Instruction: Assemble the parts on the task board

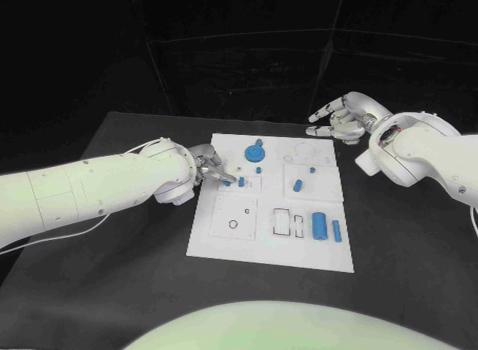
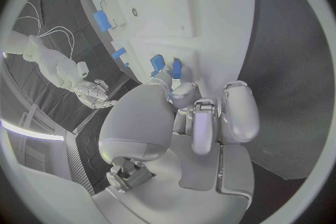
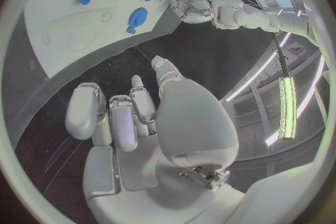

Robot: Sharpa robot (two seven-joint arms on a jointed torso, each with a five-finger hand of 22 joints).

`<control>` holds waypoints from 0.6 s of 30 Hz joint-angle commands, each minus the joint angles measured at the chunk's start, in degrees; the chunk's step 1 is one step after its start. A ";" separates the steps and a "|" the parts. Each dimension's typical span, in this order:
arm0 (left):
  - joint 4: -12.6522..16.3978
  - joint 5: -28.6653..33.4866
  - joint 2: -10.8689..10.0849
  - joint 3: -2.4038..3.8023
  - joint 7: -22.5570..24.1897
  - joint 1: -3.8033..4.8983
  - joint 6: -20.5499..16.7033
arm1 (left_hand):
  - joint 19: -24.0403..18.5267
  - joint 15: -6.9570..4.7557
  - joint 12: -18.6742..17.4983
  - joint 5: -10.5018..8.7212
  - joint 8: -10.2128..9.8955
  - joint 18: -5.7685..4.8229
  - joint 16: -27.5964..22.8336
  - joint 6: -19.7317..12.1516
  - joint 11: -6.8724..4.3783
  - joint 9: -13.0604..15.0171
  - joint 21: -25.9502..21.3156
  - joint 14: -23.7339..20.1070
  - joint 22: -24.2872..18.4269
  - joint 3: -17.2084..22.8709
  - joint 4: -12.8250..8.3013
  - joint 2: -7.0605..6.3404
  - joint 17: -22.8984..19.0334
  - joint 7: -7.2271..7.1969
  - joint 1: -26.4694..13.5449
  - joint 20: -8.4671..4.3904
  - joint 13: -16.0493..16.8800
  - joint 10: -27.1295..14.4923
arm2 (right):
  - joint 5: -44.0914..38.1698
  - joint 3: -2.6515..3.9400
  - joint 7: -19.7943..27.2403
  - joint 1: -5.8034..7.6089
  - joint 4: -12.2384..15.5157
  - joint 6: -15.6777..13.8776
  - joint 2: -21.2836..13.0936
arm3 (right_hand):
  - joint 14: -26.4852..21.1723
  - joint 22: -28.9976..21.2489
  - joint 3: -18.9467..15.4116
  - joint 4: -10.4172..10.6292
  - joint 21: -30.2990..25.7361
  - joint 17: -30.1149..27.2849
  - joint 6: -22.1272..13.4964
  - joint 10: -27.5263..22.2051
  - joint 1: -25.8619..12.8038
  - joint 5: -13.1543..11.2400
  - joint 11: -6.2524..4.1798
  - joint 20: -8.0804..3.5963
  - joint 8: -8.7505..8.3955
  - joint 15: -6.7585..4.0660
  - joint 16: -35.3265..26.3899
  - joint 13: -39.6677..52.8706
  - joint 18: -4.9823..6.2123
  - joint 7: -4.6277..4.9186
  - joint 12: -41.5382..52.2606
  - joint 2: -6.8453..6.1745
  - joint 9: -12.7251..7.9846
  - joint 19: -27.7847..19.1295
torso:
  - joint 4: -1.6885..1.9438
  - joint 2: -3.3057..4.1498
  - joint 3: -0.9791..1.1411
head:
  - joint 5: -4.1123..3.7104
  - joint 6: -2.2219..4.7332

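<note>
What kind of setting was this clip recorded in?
Most likely a robotics lab test bench: a black table against a dark backdrop, a white task board with small blue parts, and only the left hand and right hand at work.

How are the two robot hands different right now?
The left robot hand reaches over the task board, fingertips at a small blue part; the right robot hand hangs off the board, past its far corner, fingers curled on nothing. Both are silver, on white arms.

At the task board's (image 1: 223, 233) nine o'clock edge, the left robot hand's (image 1: 212, 169) fingertips hide whether they grip the small blue part (image 1: 227, 182).
</note>
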 commanded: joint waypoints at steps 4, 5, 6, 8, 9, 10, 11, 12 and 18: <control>-0.05 -0.30 -0.04 -0.20 -1.13 -0.23 1.83 | 0.55 -0.20 0.04 0.33 -0.14 -0.90 0.18 0.60 -0.01 0.00 0.23 6.06 0.03 8.13 -7.70 -0.09 15.09 -0.15 -0.03 0.05 -0.04 0.58 | 0.31 0.04 0.57 0.11 0.12 0.21 -0.06 | 3.39 -0.05 -0.03 0.25 -0.20 3.30 0.13 -0.16 -0.30 -0.34 -0.07 0.04 0.37 -0.52 -0.37 -0.08 1.04 -0.09 -0.10 0.17 0.08 -0.42 | -0.03 -0.01 -0.02 | 0.02 -0.02; -0.05 -0.30 -0.04 -0.20 -1.14 -0.22 1.86 | 0.55 -0.20 0.04 0.33 -0.14 -0.90 0.18 0.60 -0.01 0.00 0.23 6.06 0.03 8.13 -7.70 -0.09 15.09 -0.15 -0.03 0.05 -0.04 0.58 | 0.31 0.04 0.58 0.11 0.12 0.21 -0.07 | 3.39 -0.06 -0.03 0.27 -0.21 3.29 0.11 -0.16 -0.33 -0.36 -0.07 0.03 0.37 -0.52 -0.38 -0.08 1.04 -0.09 -0.10 0.18 0.08 -0.42 | -0.01 0.01 -0.01 | 0.02 -0.05; -0.05 -0.29 -0.03 -0.20 -1.14 -0.22 1.82 | 0.55 -0.20 0.04 0.33 -0.14 -0.90 0.18 0.60 -0.01 0.00 0.23 6.06 0.03 8.13 -7.70 -0.09 15.09 -0.15 -0.03 0.05 -0.04 0.58 | 0.31 0.04 0.59 0.11 0.13 0.21 -0.07 | 3.39 -0.06 -0.04 0.29 -0.21 3.29 0.11 -0.16 -0.34 -0.37 -0.07 0.03 0.38 -0.52 -0.38 -0.08 1.04 -0.09 -0.10 0.19 0.08 -0.42 | -0.01 0.00 -0.02 | 0.02 -0.07; -0.07 -0.29 -0.02 -0.20 -1.10 -0.22 1.70 | 0.55 -0.19 0.12 0.33 -0.14 -0.90 0.18 0.64 -0.01 -0.01 0.24 6.06 0.05 8.27 -7.69 -0.21 15.09 -0.15 -0.26 0.05 0.06 0.63 | 0.31 0.04 0.59 0.11 0.14 0.21 -0.09 | 3.39 -0.06 -0.04 0.29 -0.21 3.29 0.11 -0.16 -0.34 -0.37 -0.07 0.03 0.38 -0.52 -0.38 -0.08 1.04 -0.09 -0.10 0.19 0.08 -0.42 | 0.04 -0.02 0.01 | -0.01 -0.05; -0.08 -0.29 -0.01 -0.20 -1.07 -0.22 1.62 | 0.60 -0.18 0.22 0.33 -0.13 -0.93 0.18 0.66 -0.01 -0.01 0.36 6.06 0.21 8.32 -7.69 -0.25 15.09 -0.16 -0.31 0.06 0.21 0.70 | 0.31 0.04 0.59 0.11 0.15 0.22 -0.09 | 3.39 -0.06 -0.04 0.29 -0.21 3.29 0.11 -0.16 -0.34 -0.37 -0.07 0.03 0.38 -0.52 -0.38 -0.08 1.04 -0.09 -0.10 0.19 0.08 -0.42 | 0.04 -0.02 0.02 | -0.01 -0.05; -0.09 -0.29 0.00 -0.20 -1.05 -0.21 1.57 | 0.62 -0.18 0.29 0.34 -0.13 -0.95 0.18 0.67 -0.01 -0.01 0.41 6.06 0.27 8.35 -7.70 -0.28 15.09 -0.17 -0.35 0.06 0.30 0.74 | 0.30 0.04 0.59 0.11 0.17 0.24 -0.11 | 3.39 -0.06 -0.04 0.29 -0.21 3.29 0.11 -0.16 -0.34 -0.37 -0.07 0.03 0.38 -0.52 -0.38 -0.08 1.04 -0.09 -0.10 0.19 0.08 -0.42 | 0.03 -0.01 0.02 | -0.01 -0.04; -0.10 -0.29 0.01 -0.20 -1.03 -0.21 1.53 | 0.64 -0.18 0.34 0.34 -0.11 -0.96 0.18 0.70 -0.01 0.00 0.44 6.06 0.31 8.40 -7.73 -0.37 15.09 -0.18 -0.41 0.07 0.37 0.77 | 0.30 0.04 0.59 0.11 0.19 0.25 -0.12 | 3.39 -0.06 -0.04 0.29 -0.21 3.29 0.11 -0.16 -0.34 -0.37 -0.07 0.03 0.38 -0.52 -0.38 -0.08 1.04 -0.09 -0.09 0.19 0.08 -0.42 | 0.01 0.00 0.01 | 0.03 -0.03; -0.12 -0.29 0.03 -0.20 -1.00 -0.21 1.46 | 0.65 -0.17 0.39 0.35 -0.10 -0.96 0.18 0.73 -0.02 0.00 0.47 6.06 0.35 8.44 -7.75 -0.44 15.09 -0.19 -0.46 0.07 0.44 0.81 | 0.29 0.04 0.59 0.11 0.22 0.26 -0.14 | 3.42 0.05 -0.05 0.29 -0.16 3.43 0.10 -0.10 -0.35 -0.36 -0.07 0.03 0.38 -0.52 -0.31 0.00 1.01 -0.09 -0.03 0.18 0.07 -0.37 | 0.02 0.00 0.02 | 0.05 -0.03; -0.31 -0.29 0.22 -0.19 -0.90 -0.17 1.34 | 0.72 -0.17 0.77 0.80 0.00 -0.97 0.18 1.40 -0.14 -0.19 0.59 6.06 0.67 9.94 -6.99 -3.44 15.09 -0.45 -4.34 0.29 0.72 1.06 | 0.26 0.04 0.60 0.11 0.27 0.22 -0.17 | 3.43 0.07 -0.05 0.30 -0.15 3.47 0.10 -0.09 -0.36 -0.36 -0.07 0.03 0.38 -0.52 -0.29 0.02 1.01 -0.09 -0.01 0.18 0.07 -0.36 | -0.03 0.03 0.00 | 0.10 -0.04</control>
